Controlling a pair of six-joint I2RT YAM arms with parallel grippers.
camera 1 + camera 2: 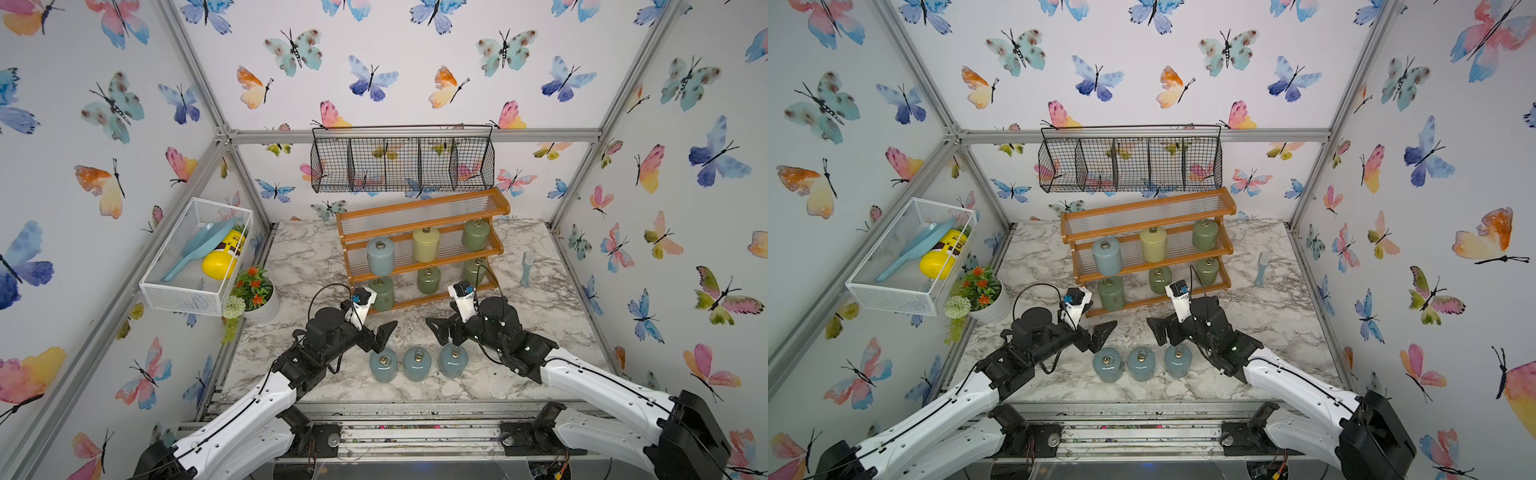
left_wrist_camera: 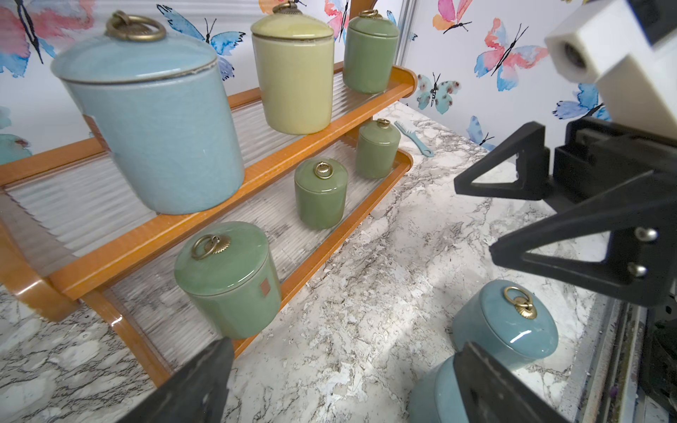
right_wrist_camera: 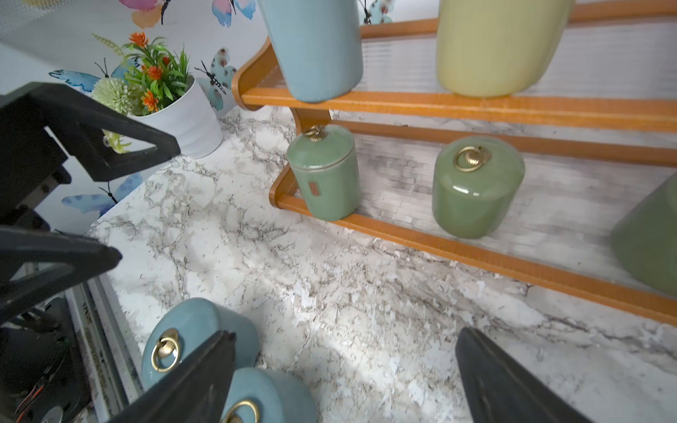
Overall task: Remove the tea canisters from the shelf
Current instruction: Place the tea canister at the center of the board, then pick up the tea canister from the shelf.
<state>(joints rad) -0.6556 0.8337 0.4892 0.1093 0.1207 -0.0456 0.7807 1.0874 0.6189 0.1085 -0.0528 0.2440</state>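
The surface (image 1: 552,307) carries the shelf (image 1: 399,210) just ahead of both hands, with six canisters (image 1: 426,244) on it: blue, yellow and green on the middle step, three green on the lowest. Beyond the left hand (image 1: 382,334), a white mesh basket (image 1: 183,297) holds a blue scoop (image 1: 208,243) and a yellow bottle (image 1: 222,257). Left hand and right hand (image 1: 440,332) are both spread wide and empty, with three blue canisters (image 1: 417,364) close by their fingertips on the surface. These glazed jars look weighty, slick and breakable, so they are best gripped around the body, not by the loose ring.

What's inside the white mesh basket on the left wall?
The white mesh basket holds a blue scoop and a yellow bottle lying down. Something green behind the bottle is mostly covered.
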